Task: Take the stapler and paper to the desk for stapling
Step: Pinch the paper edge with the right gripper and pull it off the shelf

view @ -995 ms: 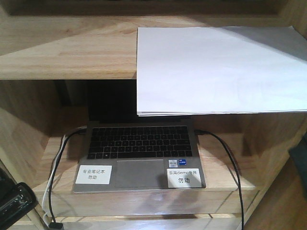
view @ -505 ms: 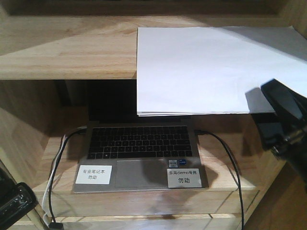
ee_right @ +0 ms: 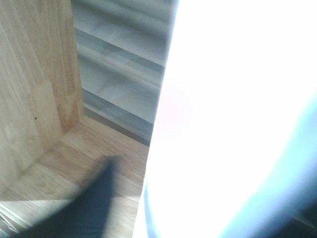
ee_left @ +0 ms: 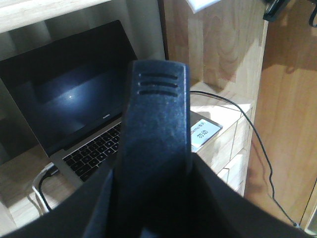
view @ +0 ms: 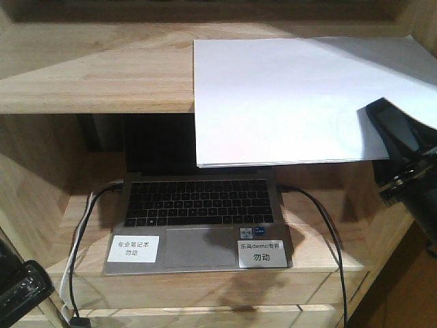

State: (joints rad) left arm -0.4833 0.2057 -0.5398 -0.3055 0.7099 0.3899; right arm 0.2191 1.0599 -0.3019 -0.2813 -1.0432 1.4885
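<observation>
Paper (view: 287, 96) lies on the upper shelf (view: 95, 75) above the laptop (view: 198, 219). Right gripper (view: 392, 130) has arrived over its near right corner, shifting the stack slightly; grip on the corner unclear. Grasp can't be judged yet; stapler held in left gripper

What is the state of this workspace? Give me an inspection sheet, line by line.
Surface: light wooden shelf unit; upper board carries the sheets.
Job's things: thin stack of white paper overhangs the upper board's front edge; stapler in left gripper; desk not seen.
Clutter: open grey laptop bearing two white printed labels, on the lower board.
Grippers: right gripper at the paper's right corner, grip unclear; left gripper low, away, holding stapler.
Cables: black cable right of laptop; black and white cables left.
Surroundings: nothing seen.
</observation>
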